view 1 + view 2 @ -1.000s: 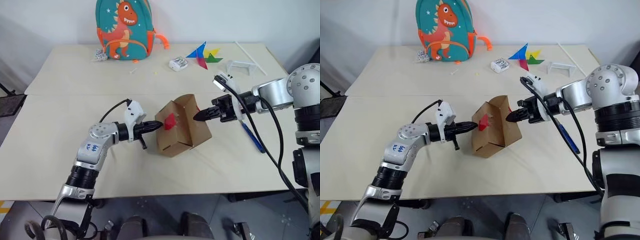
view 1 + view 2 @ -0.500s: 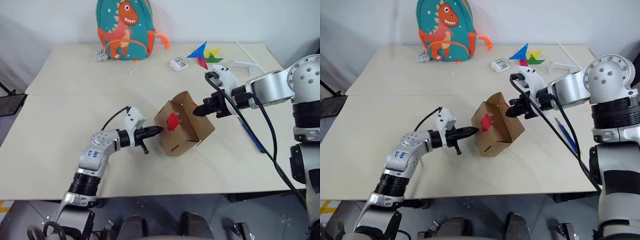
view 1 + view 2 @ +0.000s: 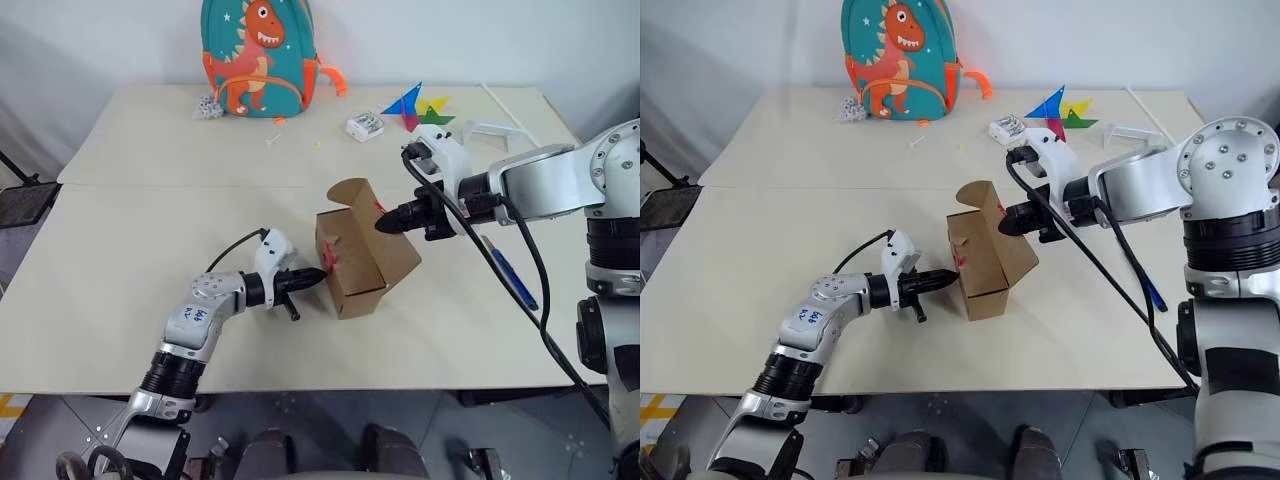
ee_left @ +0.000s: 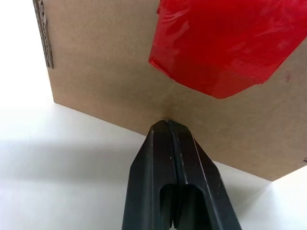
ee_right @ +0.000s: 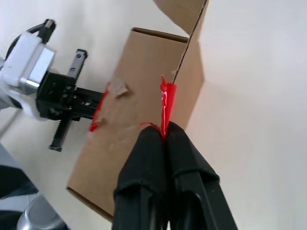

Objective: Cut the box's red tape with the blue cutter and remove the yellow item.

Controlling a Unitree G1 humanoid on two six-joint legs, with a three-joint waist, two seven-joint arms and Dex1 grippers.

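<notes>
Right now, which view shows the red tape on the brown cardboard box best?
The left wrist view: the glossy red tape sits large on the brown cardboard box. The right wrist view shows a thin torn strip edge-on. The eye views show a small red patch.

Both arms are silver-grey with black joints and trailing black cables. The left hand [image 3: 312, 276] has black fingers, as does the right hand [image 3: 385, 225]. White housings cap the wrists.

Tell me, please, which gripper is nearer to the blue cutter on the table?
The right gripper, shut at the box's upper edge, is nearer to the blue cutter. The left gripper is at the box's left side.
</notes>
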